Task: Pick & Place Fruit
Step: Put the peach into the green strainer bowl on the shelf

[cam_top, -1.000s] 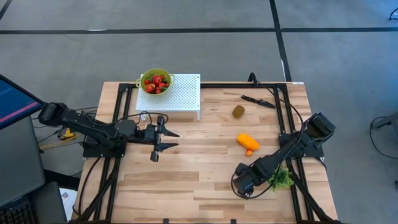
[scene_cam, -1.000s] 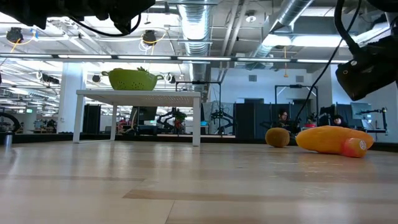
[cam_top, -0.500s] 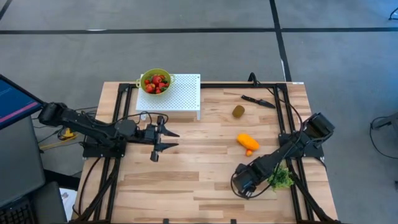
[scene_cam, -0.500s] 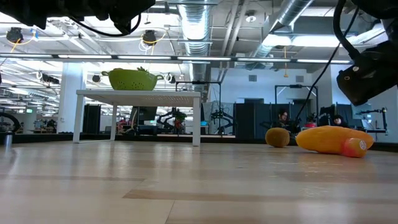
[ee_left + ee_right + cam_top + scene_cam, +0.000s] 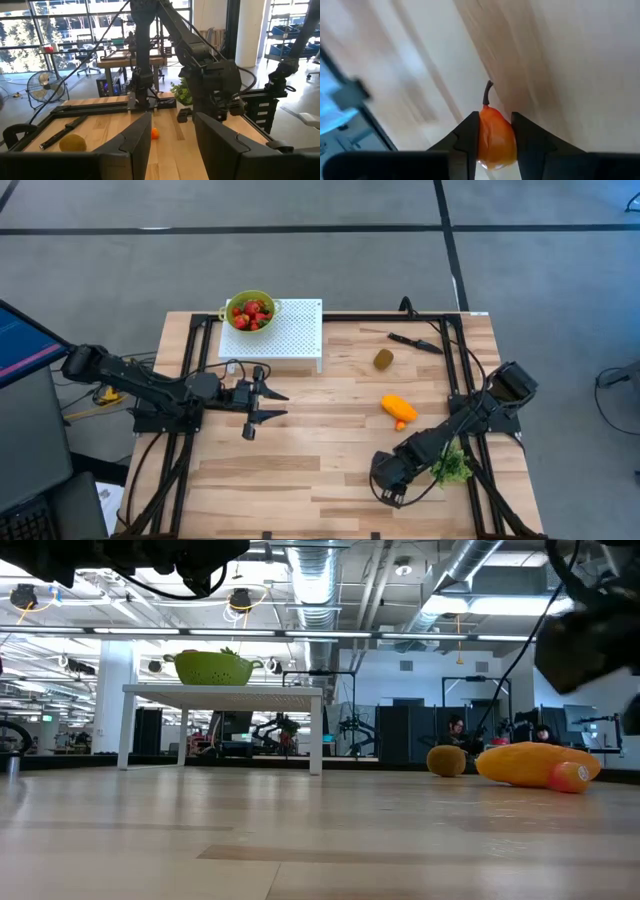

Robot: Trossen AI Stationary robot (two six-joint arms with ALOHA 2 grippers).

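A small glossy orange fruit with a thin dark stem (image 5: 495, 137) sat pinched between the two dark fingers of the right tool (image 5: 388, 483), which hung over the near right part of the pale wooden tabletop (image 5: 300, 470). A second earlier that tool had stood wide; it had since closed on the piece and shifted slightly toward the near edge, so the pick looked made and the carry to the green colander of red berries (image 5: 250, 310) was probably what remained. That colander stood on a white perforated stand (image 5: 290, 332) at the far left.

Still lying on the tabletop were the bigger elongated orange fruit (image 5: 398, 407), a tiny orange-red piece (image 5: 401, 425) touching it, and the brownish oval kiwi-like fruit (image 5: 383, 359) farther back.

The left tool (image 5: 262, 402) waited over the left middle, fingers partly apart and empty, unchanged.

From above, the held fruit was hidden under the right tool; in the low view that arm was blurred and cut off by the frame.
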